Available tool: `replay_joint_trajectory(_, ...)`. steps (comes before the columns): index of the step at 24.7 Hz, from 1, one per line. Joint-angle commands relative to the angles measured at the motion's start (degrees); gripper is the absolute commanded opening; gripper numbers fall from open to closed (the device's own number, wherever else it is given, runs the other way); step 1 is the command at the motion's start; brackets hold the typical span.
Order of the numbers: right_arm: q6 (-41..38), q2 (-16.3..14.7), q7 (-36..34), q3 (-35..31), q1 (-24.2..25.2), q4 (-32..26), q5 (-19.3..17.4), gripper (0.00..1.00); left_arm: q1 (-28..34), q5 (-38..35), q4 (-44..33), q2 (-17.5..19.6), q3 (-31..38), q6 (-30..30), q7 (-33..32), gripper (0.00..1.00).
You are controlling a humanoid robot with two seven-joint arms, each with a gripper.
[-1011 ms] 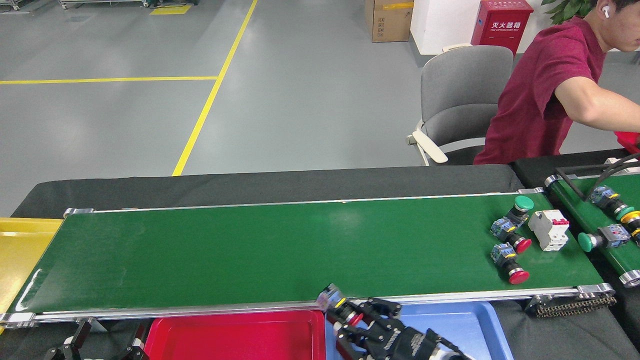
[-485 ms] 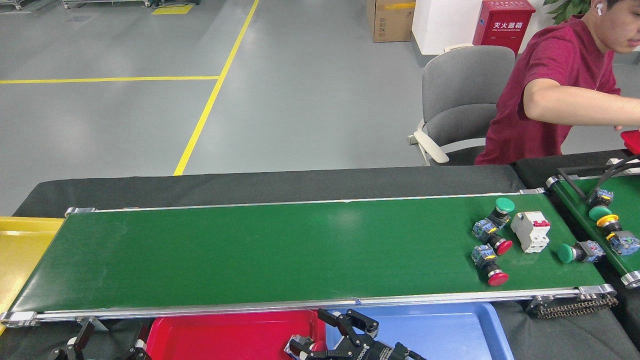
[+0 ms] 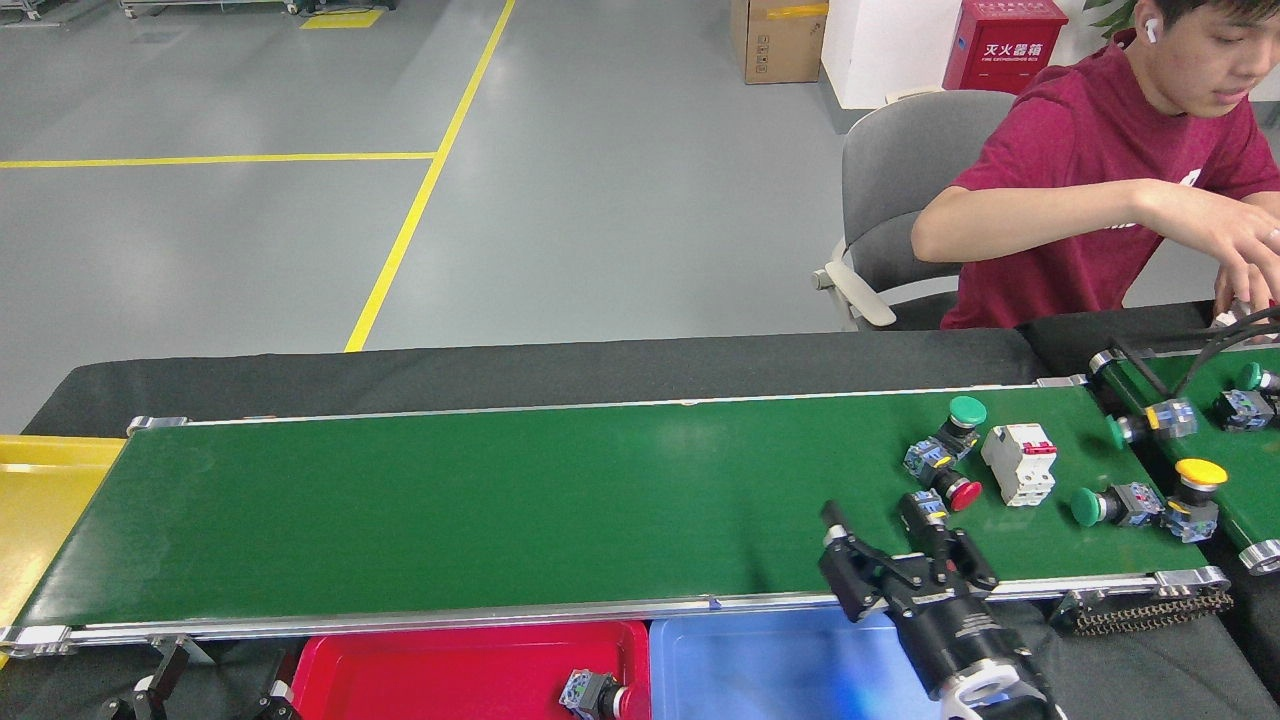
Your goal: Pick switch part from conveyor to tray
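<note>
My right gripper (image 3: 893, 545) reaches over the near rail of the conveyor (image 3: 500, 500), its fingers spread wide beside a red-capped switch part (image 3: 922, 508) lying on the belt, not yet closed on it. Another red switch part (image 3: 592, 694) lies in the red tray (image 3: 450, 665), beside the blue tray (image 3: 780, 665). My left gripper (image 3: 150, 690) sits low at the edge; it is open and empty.
</note>
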Motion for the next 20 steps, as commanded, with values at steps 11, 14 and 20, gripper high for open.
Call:
replay_joint_trajectory(11, 0.6, -2.1, -8.0, -0.3, 12.4, -5.0, 1.1, 0.92, 0.1, 0.2, -0.5, 0.1, 0.2, 0.0, 0.3, 1.00)
replay_joint_trajectory(14, 1.0, -1.9, -7.2, -0.3, 11.8, -4.8, 1.1, 0.92, 0.1, 0.2, -0.5, 0.2, 0.1, 0.0, 0.3, 1.00)
replay_joint_trajectory(20, 1.6, -0.8, 0.9, 3.1, 5.1, -2.3, 2.7, 0.90, -0.3, 0.1, -0.4, 0.3, 0.1, 0.0, 0.3, 1.00)
